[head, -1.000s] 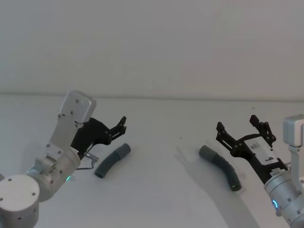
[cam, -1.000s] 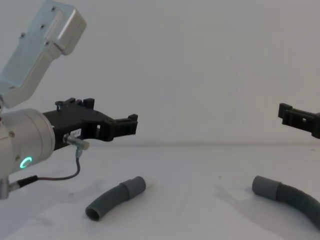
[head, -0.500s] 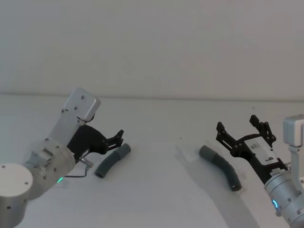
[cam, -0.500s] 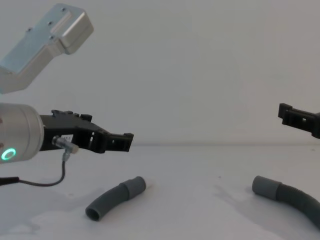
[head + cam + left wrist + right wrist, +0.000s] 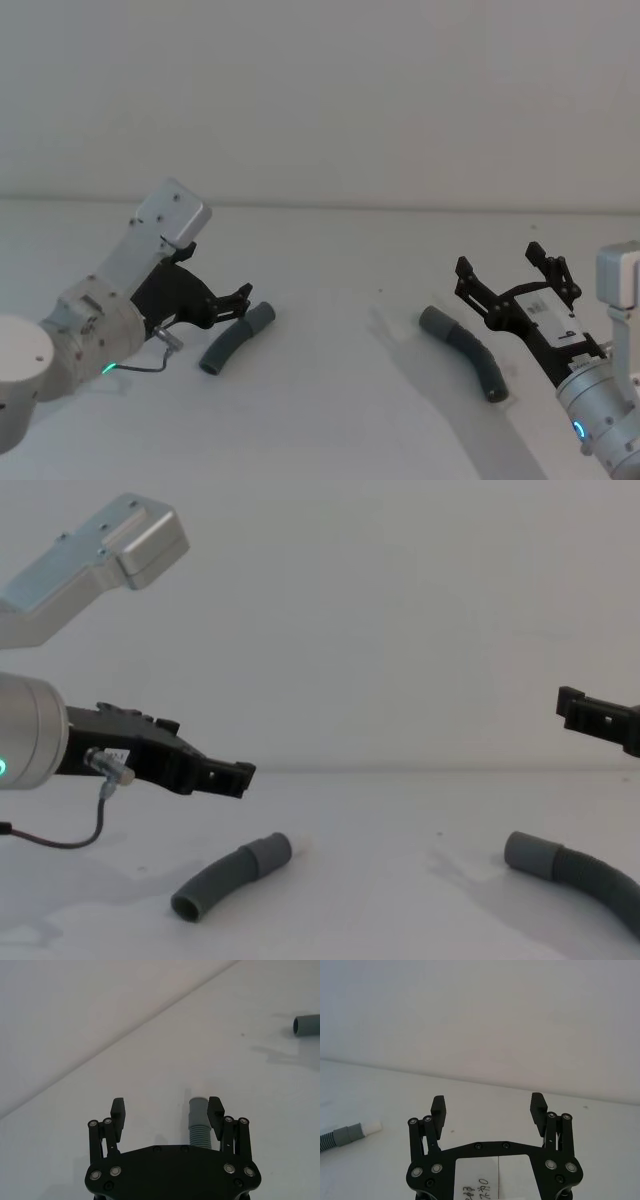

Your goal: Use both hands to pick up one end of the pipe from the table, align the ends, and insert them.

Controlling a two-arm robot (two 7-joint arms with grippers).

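Short tube (image 5: 235,342) and ribbed hose (image 5: 469,353) lie apart on table (image 5: 330,420).

Room was about as plain as it gets: a bare off-white wall (image 5: 320,90) behind the white matte table (image 5: 330,420) in front of me, meeting along one straight line. Light was soft and even, with just faint shadows.

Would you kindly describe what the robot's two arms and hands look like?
The left hand and right hand are black two-fingered linkages with silver rivets. The left arm is a silver cylinder with a green light, a boxy silver block and a thin dark cable. The right arm is silver with a blue light; its hand carries a white label.
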